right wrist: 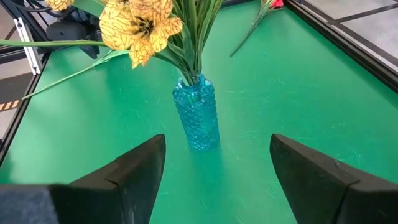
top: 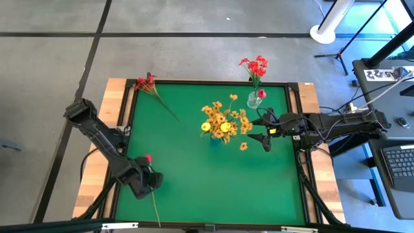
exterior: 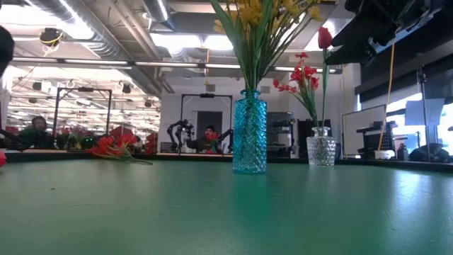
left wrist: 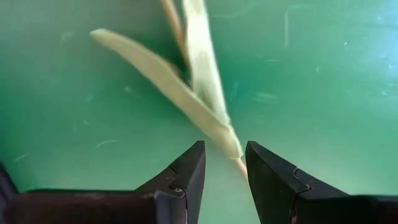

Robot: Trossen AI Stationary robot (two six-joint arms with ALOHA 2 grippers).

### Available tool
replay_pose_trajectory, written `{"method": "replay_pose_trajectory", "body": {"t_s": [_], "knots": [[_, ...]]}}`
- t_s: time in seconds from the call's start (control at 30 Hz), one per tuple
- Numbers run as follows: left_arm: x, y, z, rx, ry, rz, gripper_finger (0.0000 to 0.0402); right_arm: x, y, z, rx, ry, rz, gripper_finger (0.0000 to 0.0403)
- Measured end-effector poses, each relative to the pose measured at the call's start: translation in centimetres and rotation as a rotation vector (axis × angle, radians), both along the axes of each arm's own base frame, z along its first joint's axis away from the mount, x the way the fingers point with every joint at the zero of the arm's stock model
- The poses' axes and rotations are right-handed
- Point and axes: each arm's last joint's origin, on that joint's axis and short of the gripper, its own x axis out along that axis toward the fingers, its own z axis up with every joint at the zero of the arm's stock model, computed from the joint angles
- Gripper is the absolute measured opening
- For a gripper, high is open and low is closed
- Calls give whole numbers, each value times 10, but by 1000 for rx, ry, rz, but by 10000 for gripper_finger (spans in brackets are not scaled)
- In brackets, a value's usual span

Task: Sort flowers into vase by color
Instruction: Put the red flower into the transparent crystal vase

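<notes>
A red tulip (top: 147, 158) lies flat on the green mat near the left front, its thin stem (top: 156, 210) running toward the near edge. My left gripper (top: 150, 180) points down over it, open. Its fingers stand on either side of the stem (left wrist: 239, 163), just below the pale leaves (left wrist: 186, 93). A blue vase (top: 217, 137) of yellow flowers (top: 223, 122) stands mid-table. A clear vase (top: 254, 99) of red flowers (top: 256, 66) stands behind it. My right gripper (top: 262, 129) hovers open beside the blue vase (right wrist: 196, 112).
A bunch of red cluster flowers (top: 147, 83) lies on the mat's far left corner, also seen in the low view (exterior: 113, 149). The mat has a raised black frame (top: 292, 103) with wooden borders. Open mat lies between the tulip and the vases.
</notes>
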Motion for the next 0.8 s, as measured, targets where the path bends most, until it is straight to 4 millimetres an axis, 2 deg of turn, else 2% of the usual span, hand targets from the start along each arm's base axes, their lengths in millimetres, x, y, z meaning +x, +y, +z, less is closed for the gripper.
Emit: {"method": "replay_pose_trajectory", "body": {"t_s": [0.4,0.8], "knots": [[5,11,-1,43,26,15,111,0,0,0,0,-1,0,289],[-2,23,-17,35,107,27,111,0,0,0,0,0,-1,289]]}}
